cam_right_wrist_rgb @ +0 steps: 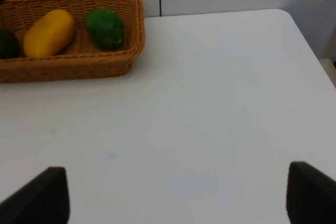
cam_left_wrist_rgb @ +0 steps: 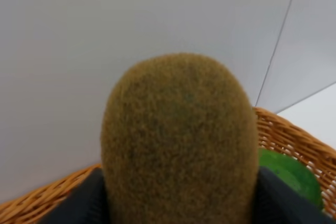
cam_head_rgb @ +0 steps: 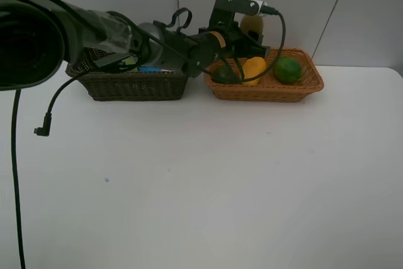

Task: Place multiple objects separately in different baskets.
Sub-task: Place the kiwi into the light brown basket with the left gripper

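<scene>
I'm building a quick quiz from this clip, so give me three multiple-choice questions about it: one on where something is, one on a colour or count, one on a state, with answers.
1. Where is the kiwi?
A. on the table
B. in the left gripper, above the orange basket
C. in the dark basket

2. How many fruits lie in the orange basket?
A. one
B. three
C. five

3. How is the right gripper?
A. open, holding nothing
B. shut on a mango
C. shut on a bottle

Answers:
1 B, the left wrist view shows the kiwi between the fingers over the wicker.
2 B, a mango and two green fruits.
3 A, its fingers stand wide apart over bare table.
</scene>
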